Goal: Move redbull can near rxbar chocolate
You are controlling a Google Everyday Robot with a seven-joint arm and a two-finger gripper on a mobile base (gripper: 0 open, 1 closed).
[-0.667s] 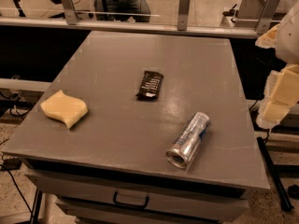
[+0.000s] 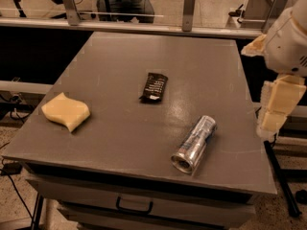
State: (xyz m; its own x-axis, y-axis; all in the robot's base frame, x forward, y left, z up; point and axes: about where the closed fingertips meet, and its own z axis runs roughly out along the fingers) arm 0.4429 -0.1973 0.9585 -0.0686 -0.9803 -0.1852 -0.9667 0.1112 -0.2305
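The redbull can [image 2: 194, 143] lies on its side on the grey table [image 2: 120, 66], near the front right, its open end towards the front edge. The rxbar chocolate [image 2: 154, 86], a flat black bar with white lettering, lies near the table's middle, up and to the left of the can. My gripper [image 2: 277, 105] is cream-coloured and hangs from the white arm [image 2: 288, 37] just beyond the table's right edge. It is to the right of the can, above table height, and touches nothing.
A wavy pale-yellow sponge [image 2: 65, 111] lies at the table's left front. A drawer with a handle [image 2: 134, 206] sits under the front edge. A metal rail with posts [image 2: 188, 9] runs behind the table.
The arm and gripper have shifted slightly to the left, closer to the table's right edge. The can, bar and sponge have not moved.
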